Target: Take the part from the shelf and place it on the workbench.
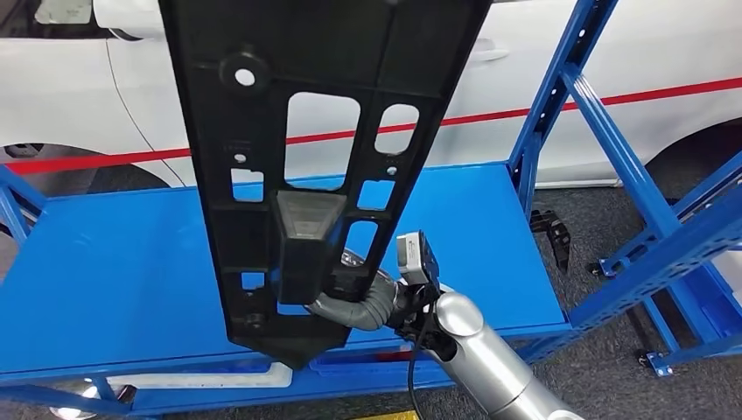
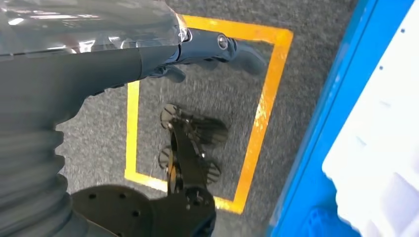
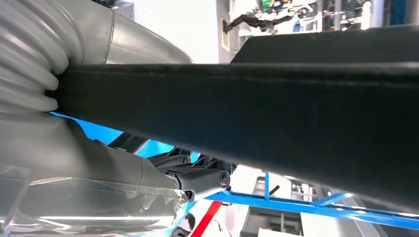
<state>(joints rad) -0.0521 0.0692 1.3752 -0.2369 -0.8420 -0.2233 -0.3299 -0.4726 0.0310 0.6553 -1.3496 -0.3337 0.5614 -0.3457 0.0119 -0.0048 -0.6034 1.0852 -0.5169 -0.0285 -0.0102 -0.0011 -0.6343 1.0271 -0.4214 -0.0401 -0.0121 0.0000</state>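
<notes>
Black plastic part [image 1: 297, 166] hung upright, long axis vertical, gripped near its lower end by the right hand [image 1: 354, 293], above the blue workbench [image 1: 114, 271]. Left hand [image 2: 197, 52] hung empty, fingers apart.

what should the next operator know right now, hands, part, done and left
Right hand: grips the black plastic part near its lower end, holding it upright above the blue workbench.
Left hand: holds nothing, fingers extended, hanging over the grey floor with the yellow marked square.
Done: the part is in hand, clear of any shelf.
Left: lower it onto the blue surface and let go.
</notes>
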